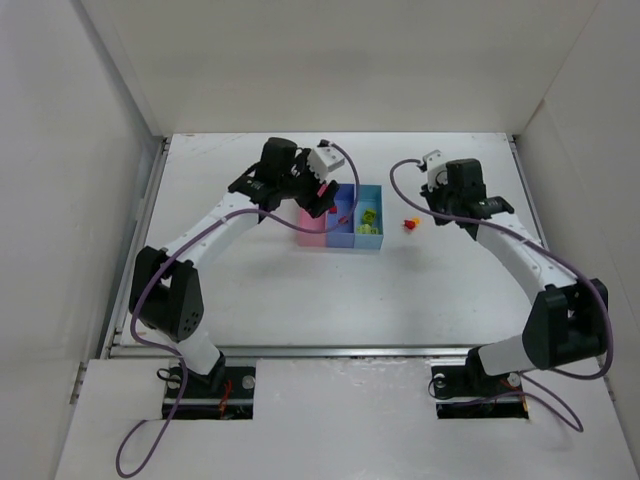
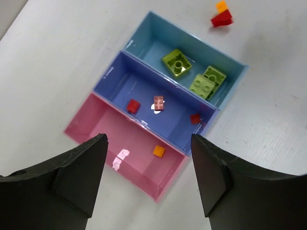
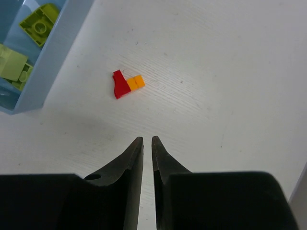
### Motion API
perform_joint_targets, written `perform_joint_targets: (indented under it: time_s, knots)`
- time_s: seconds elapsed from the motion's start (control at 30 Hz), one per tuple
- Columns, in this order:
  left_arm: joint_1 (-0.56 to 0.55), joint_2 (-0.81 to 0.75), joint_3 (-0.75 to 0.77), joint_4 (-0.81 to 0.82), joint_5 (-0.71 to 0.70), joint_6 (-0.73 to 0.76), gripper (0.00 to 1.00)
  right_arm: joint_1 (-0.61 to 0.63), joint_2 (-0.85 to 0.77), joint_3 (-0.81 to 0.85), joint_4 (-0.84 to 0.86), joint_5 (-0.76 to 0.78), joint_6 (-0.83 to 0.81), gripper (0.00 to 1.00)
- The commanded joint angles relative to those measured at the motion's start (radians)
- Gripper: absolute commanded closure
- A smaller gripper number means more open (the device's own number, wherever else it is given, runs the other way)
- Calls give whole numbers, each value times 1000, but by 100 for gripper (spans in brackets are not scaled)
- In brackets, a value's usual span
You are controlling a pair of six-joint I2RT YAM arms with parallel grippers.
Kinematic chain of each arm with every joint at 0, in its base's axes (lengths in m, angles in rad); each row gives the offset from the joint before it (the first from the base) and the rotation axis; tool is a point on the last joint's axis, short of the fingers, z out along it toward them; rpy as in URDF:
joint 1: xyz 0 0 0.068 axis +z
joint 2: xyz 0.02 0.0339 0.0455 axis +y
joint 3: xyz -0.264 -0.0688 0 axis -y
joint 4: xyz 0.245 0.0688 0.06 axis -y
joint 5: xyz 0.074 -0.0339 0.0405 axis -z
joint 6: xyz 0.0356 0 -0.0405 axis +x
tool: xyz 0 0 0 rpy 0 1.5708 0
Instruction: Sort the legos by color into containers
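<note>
Bright, even light; faint, soft shadows.

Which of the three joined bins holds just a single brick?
The pink bin, at one end of the row: only one orange brick lies in it. The medium blue bin holds three reddish bricks, the light blue bin green ones.

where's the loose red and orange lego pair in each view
Top external: lego pair right of centre, just right of the light blue bin.
Left wrist: lego pair at the top right, beyond the light blue bin.
Right wrist: lego pair left of centre, right of the light blue bin.
Shared landmark: the light blue bin holding green legos, nearest the pair in every view.
</note>
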Motion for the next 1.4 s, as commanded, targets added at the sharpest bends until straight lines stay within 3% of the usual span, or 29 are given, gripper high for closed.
perform_joint_targets:
  time_s: [0.0,0.1,0.23,0.3,0.57,0.73,1.17,1.27,1.37]
  knots:
    - [-29,-22,45,-19,112,79,33,-8,47,13,7,-45,-1,81]
    - [-30,-22,45,-29,112,79,33,-42,82,45,-7,-88,86,72]
    - [-30,-22,35,-29,78,70,33,-68,148,87,61,-200,243,32]
    - [-30,-22,26,-20,69,60,33,-68,207,107,90,-246,310,29]
    - [-30,-33,16,-29,26,51,33,-68,411,266,22,-191,410,31]
    - [-30,-24,16,-19,8,40,33,-59,408,205,97,-114,600,33]
    - [-30,-24,7,-19,8,22,33,29,495,279,55,157,651,57]
    - [-30,-24,7,-19,8,22,33,38,461,257,55,235,674,58]
    - [-30,-24,7,-19,8,22,33,64,432,245,64,299,683,50]
